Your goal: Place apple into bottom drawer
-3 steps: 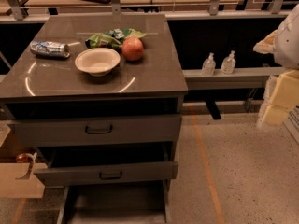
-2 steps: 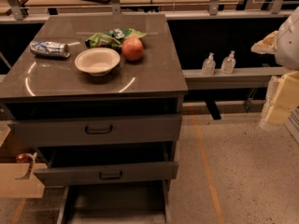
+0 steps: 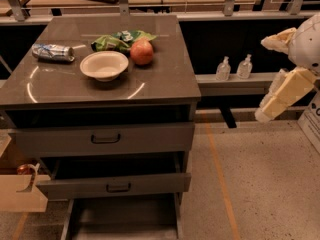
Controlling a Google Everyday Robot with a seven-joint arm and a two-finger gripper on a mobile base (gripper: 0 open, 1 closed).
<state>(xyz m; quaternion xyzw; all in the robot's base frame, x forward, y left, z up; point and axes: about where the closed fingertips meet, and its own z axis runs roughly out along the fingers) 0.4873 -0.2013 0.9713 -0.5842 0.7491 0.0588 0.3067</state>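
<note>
The red-pink apple (image 3: 142, 51) sits on the grey cabinet top (image 3: 165, 79), just right of a white bowl (image 3: 104, 65) and in front of a green bag (image 3: 116, 40). The bottom drawer (image 3: 122, 218) is pulled out at the cabinet's foot, a grey tray with a bare floor. My gripper (image 3: 280, 86) hangs in the air at the far right, well away from the cabinet and well above its top. It holds nothing that I can see.
A crushed can (image 3: 52, 52) lies at the top's left. The two upper drawers (image 3: 105, 139) (image 3: 117, 186) stand slightly out. Two small bottles (image 3: 234, 67) are on a low shelf to the right. A cardboard box (image 3: 20, 191) sits at the lower left.
My gripper has shifted a little left. The apple, bowl and drawers have not moved.
</note>
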